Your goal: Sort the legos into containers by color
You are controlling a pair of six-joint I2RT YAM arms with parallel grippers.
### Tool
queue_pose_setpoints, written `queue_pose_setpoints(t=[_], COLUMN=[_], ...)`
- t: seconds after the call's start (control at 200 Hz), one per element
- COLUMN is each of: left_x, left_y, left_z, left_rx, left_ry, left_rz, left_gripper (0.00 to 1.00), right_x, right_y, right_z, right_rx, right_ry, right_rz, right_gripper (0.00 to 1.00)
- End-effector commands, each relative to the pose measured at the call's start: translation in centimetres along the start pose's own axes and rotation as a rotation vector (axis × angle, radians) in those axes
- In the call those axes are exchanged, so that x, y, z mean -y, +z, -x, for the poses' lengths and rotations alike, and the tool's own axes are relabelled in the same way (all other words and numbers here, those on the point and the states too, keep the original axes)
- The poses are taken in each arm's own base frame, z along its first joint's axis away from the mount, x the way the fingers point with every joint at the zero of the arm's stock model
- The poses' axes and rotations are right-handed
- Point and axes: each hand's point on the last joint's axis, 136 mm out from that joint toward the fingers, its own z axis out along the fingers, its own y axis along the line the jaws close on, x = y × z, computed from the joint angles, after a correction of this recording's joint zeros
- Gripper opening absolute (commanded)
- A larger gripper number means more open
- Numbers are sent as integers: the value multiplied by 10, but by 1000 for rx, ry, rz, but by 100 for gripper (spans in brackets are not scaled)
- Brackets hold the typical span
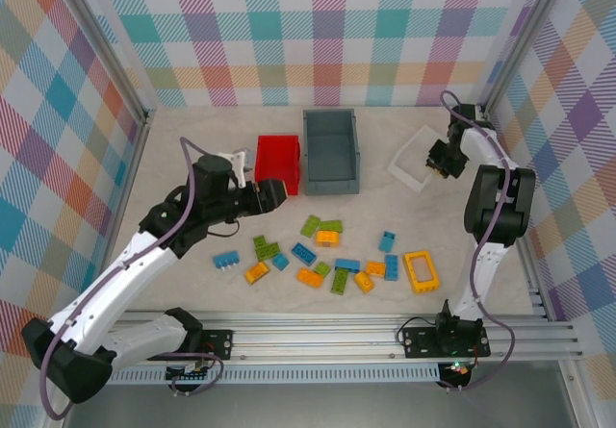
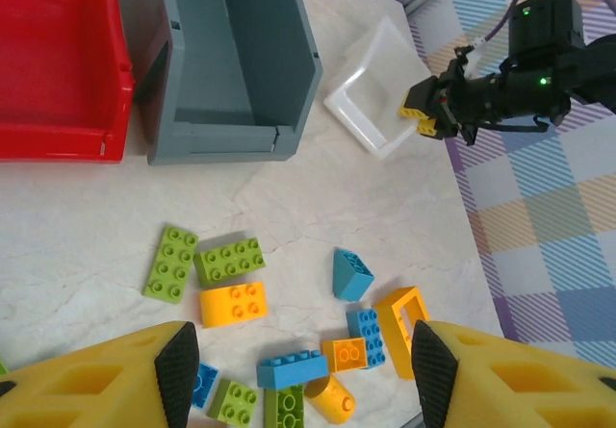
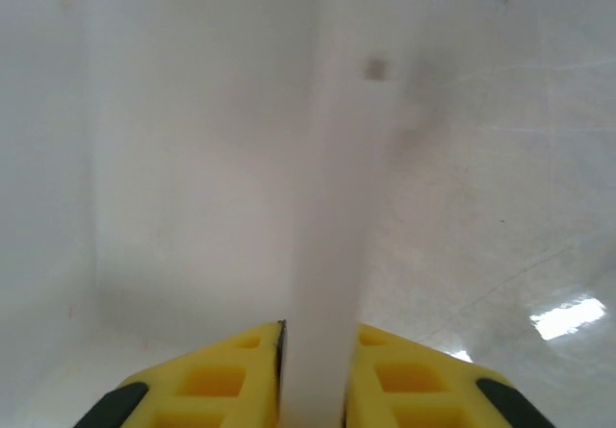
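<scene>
Yellow fingers [image 3: 217, 390] of the right gripper [image 3: 318, 337] sit closest, cut off by the lower frame edge and pinched tight on a wall of the white tray [image 3: 337, 178]; the rest of that tray blurs into pale haze. From above, this gripper is at the tray's right corner, far right on the table [image 1: 385, 207]. Left gripper [image 2: 303, 361] stands wide, holding nothing, above the legos [image 2: 231, 303], its pads [image 2: 178, 365] hiding parts of several bricks. Legos lie loose in front of the red bin [image 1: 278, 163] and grey bin [image 1: 331, 151], with the orange frame piece [image 1: 421, 271] rightmost. Any lettering on the studs is too small to read.
</scene>
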Motion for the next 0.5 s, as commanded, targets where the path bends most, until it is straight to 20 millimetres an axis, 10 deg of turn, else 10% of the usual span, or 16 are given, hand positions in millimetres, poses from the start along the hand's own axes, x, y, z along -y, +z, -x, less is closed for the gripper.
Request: queue_pose_setpoints(t=[0.0,0.495], left_x=[-3,3], left_y=[0,18], left_z=[-8,-41], left_rx=[5,-54], left_ry=[-19,8], left_rz=[-4,4], left_gripper=[62,59], right_x=[-11,-43], right_y=[-17,-23], right_z=[-10,-34], right_rx=[-3,29], right_ry=[-161,-560], right_rz=[-59,-108], right_gripper=[16,14])
